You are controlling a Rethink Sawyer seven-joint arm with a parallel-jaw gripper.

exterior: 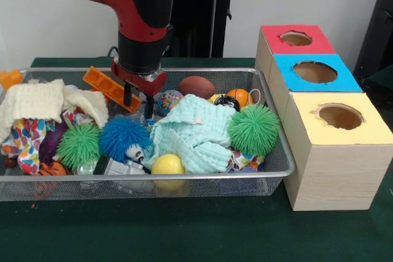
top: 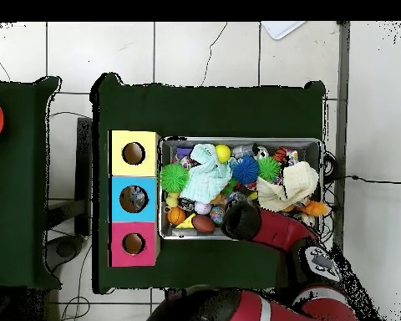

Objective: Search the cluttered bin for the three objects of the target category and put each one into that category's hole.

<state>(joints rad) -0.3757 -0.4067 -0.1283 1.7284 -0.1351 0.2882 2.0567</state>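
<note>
The silver wire-mesh bin (exterior: 184, 177) is full of toys and cloths; it also shows in the overhead view (top: 237, 140). My gripper (exterior: 138, 100) hangs over the bin's back middle, open and empty, its fingertips just above the clutter. An orange plastic piece (exterior: 110, 88) lies beside it, and a brown football (exterior: 196, 86) and a multicoloured ball (exterior: 170, 100) lie close by. Three boxes stand beside the bin, each with a hole: red (exterior: 296, 38), blue (exterior: 314, 72) and yellow (exterior: 339, 116). In the overhead view the arm's wrist (top: 241, 219) covers the gripper.
In the bin lie a mint cloth (exterior: 195, 133), a cream cloth (exterior: 37, 102), two green spiky balls (exterior: 253, 129) (exterior: 78, 144), a blue spiky ball (exterior: 124, 138), a yellow ball (exterior: 167, 165) and an orange ball (exterior: 241, 97). Green cloth covers the table (exterior: 184, 231).
</note>
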